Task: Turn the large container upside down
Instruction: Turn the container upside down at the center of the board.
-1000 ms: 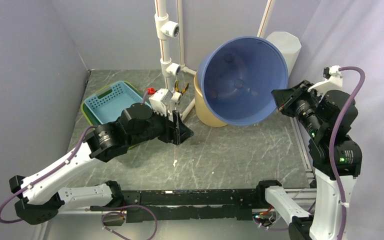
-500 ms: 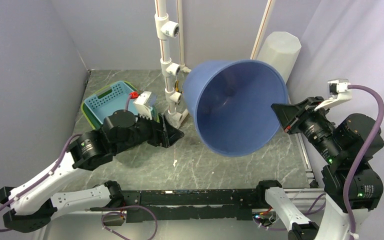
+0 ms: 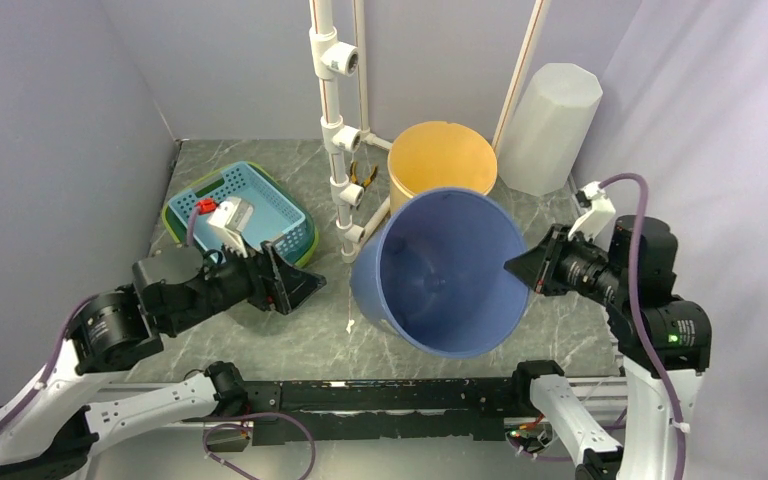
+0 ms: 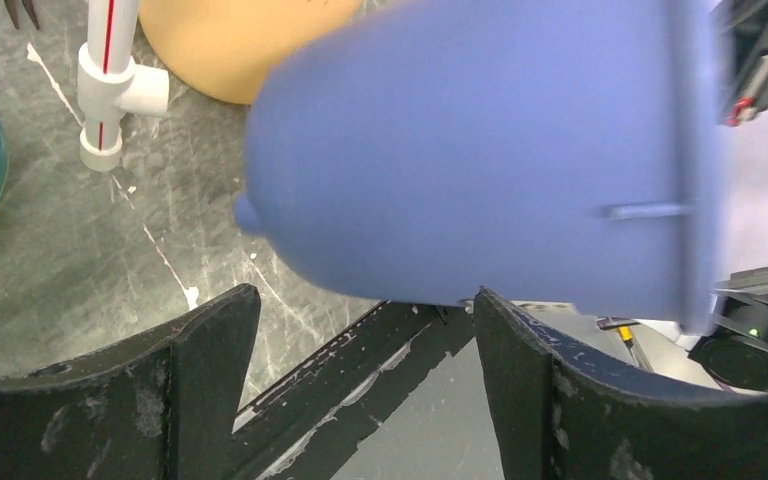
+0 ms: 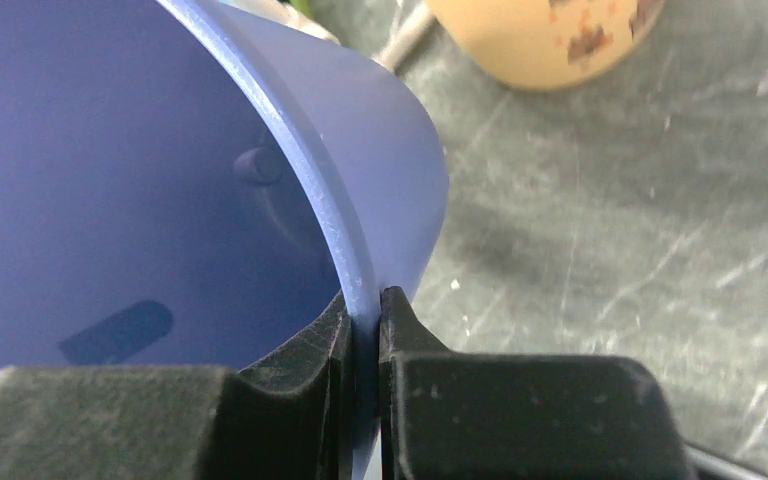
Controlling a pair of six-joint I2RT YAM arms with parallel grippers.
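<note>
Large container [image 3: 440, 270] swung down; left gripper [image 3: 298, 285] retreated

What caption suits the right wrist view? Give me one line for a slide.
Right end effector clamps the rim of the tilted blue container, the orange tub on the table behind.

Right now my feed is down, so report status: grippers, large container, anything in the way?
Right gripper shut on blue container rim. Left gripper open, holding nothing. Container tilted, not yet upside down. Orange tub close behind.

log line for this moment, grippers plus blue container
blue container: tilted, mouth toward top camera, not inverted | right gripper: shut on its rim | left gripper: open, empty
</note>
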